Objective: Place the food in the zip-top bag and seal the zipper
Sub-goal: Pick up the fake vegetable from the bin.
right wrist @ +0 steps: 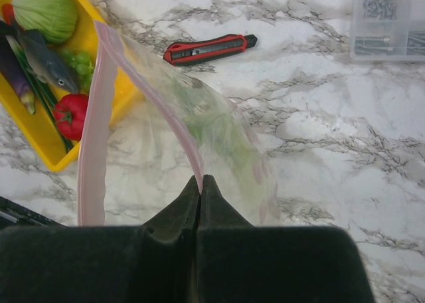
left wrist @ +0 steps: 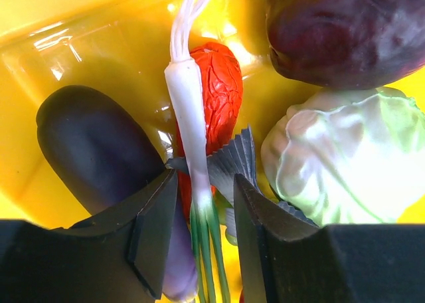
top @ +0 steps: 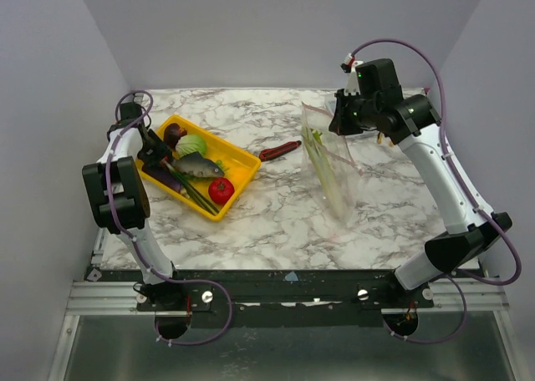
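My left gripper [left wrist: 204, 183] is down in the yellow tray [top: 242, 160], open, its jaws either side of a white-and-green stalk [left wrist: 189, 110] without gripping it. A red chili [left wrist: 222, 90], a dark purple eggplant [left wrist: 93, 143] and the grey fish's tail [left wrist: 232, 160] lie around the stalk. The fish [top: 199, 165] and red tomato [top: 221, 190] lie in the tray. My right gripper [right wrist: 200, 179] is shut on the zipper [right wrist: 179, 120] of the clear zip-top bag [top: 334, 176], holding its mouth up and open. Green stalks [right wrist: 212, 117] are inside the bag.
A green cabbage [left wrist: 339, 157] and a dark maroon round item [left wrist: 345, 30] sit close to my left fingers. A red-handled cutter [top: 278, 150] lies between tray and bag. A clear compartment box [right wrist: 392, 17] stands beyond the bag. Green grapes [right wrist: 80, 64] are in the tray.
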Controlling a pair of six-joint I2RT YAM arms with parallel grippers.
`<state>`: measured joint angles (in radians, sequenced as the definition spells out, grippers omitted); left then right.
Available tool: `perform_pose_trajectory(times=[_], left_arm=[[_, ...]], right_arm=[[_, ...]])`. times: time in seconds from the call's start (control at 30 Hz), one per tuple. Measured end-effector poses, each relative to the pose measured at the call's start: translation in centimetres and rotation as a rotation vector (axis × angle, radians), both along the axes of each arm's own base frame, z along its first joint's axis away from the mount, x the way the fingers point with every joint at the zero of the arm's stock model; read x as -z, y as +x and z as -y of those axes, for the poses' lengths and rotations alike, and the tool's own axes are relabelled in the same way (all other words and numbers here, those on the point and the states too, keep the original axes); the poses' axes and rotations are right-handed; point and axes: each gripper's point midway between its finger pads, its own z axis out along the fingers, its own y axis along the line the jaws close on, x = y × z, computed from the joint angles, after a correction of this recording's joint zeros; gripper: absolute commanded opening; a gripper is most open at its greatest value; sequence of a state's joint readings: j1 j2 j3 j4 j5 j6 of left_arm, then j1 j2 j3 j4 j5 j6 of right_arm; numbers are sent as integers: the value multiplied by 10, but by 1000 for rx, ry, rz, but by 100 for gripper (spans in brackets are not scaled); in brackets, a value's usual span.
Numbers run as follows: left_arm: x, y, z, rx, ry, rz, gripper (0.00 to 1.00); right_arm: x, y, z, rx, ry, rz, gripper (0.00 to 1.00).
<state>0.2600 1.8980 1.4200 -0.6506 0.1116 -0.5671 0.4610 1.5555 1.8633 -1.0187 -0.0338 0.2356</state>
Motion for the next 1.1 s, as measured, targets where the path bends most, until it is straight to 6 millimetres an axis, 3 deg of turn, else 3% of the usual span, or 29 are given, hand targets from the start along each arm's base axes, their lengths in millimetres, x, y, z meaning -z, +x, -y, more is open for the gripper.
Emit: perform_pose_trajectory(times=[0.07, 0.17, 0.3, 0.37, 0.73, 0.87, 1.03, 1.1], left_arm=[[0, 0, 0, 2, -1, -7, 37], [1, 0, 3, 15, 1, -22, 20], [3, -1, 5, 35, 10, -32, 13], [3, -1, 6, 45, 14, -32, 1], [1, -4, 8, 79, 26, -11, 0], [-30, -13, 12, 81, 37, 61, 0], [-125, -19, 26, 118, 66, 309, 0], [-149, -23, 34, 141, 66, 380, 0]], right_arm=[[-1, -1, 0, 1, 4, 1, 0], [-3, -2, 0, 3, 9, 4, 0], [-7, -4, 1, 6, 17, 13, 0], [-9, -4, 1, 6, 19, 16, 0], [-18, -4, 1, 8, 32, 36, 0], [-18, -5, 1, 8, 34, 39, 0], [-17, -6, 2, 9, 40, 50, 0], [-16, -5, 2, 9, 42, 52, 0]])
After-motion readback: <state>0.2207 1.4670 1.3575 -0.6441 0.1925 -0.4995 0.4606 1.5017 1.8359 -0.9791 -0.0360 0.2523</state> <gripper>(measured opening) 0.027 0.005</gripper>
